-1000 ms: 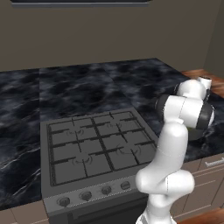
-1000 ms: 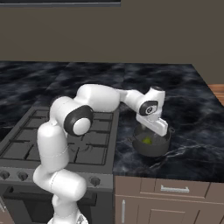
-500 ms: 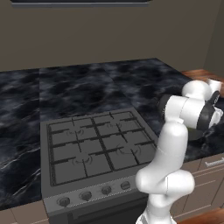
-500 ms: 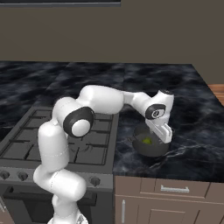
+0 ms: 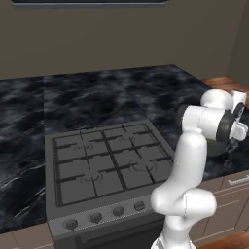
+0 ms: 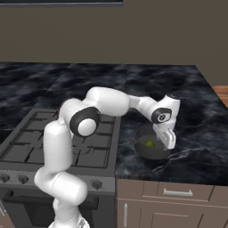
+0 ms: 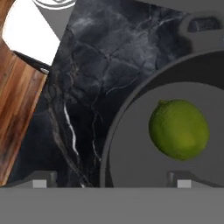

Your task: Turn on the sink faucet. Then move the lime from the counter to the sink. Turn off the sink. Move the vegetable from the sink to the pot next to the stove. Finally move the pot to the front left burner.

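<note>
One lime [image 7: 179, 129] now lies loose on the pot [image 7: 131, 144] floor toward 3 o'clock in the hand view, gripper [image 7: 111, 183] spread wide astride the rim after shifting off it, so transfer looks complete and carrying to the stove [image 5: 102, 165] remains.

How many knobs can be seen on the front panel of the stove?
4 in the left base view, in a row along the stove front: far left, left of centre, centre, right. The arm may hide more further right.
</note>
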Tool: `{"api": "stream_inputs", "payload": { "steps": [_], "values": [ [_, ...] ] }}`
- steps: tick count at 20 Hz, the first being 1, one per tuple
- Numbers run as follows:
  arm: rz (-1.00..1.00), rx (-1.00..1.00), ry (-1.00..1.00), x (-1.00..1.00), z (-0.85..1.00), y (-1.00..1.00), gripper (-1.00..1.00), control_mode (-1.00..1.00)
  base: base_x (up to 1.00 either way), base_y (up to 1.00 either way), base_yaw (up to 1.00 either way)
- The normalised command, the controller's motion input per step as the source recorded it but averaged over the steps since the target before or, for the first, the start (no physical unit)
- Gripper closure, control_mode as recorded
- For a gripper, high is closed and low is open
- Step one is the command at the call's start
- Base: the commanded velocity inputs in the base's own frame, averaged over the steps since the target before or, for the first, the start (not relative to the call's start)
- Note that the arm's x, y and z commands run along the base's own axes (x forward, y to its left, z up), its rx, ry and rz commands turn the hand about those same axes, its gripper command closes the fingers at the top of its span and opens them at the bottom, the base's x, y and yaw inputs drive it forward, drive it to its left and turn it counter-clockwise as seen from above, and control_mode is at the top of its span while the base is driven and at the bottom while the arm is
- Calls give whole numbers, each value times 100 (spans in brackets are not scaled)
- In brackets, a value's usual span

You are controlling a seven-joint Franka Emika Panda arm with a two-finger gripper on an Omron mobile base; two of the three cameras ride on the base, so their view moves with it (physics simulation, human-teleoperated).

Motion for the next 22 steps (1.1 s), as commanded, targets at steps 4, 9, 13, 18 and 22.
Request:
{"api": "stream_inputs", "payload": {
  "steps": [4, 9, 13, 18, 22],
  "values": [
    [-7, 0, 1, 0, -30, -10, -100, -100, 0, 0, 0],
    [-6, 0, 0, 0, -32, -7, -100, -100, 0, 0, 0],
    [-5, 0, 0, 10, -36, 0, -100, -100, 0, 0, 0],
    [-1, 0, 1, 15, -29, 0, 100, -100, 0, 0, 0],
    [0, 0, 0, 0, 0, 0, 100, -100, 0, 0, 0]
  ]
}}
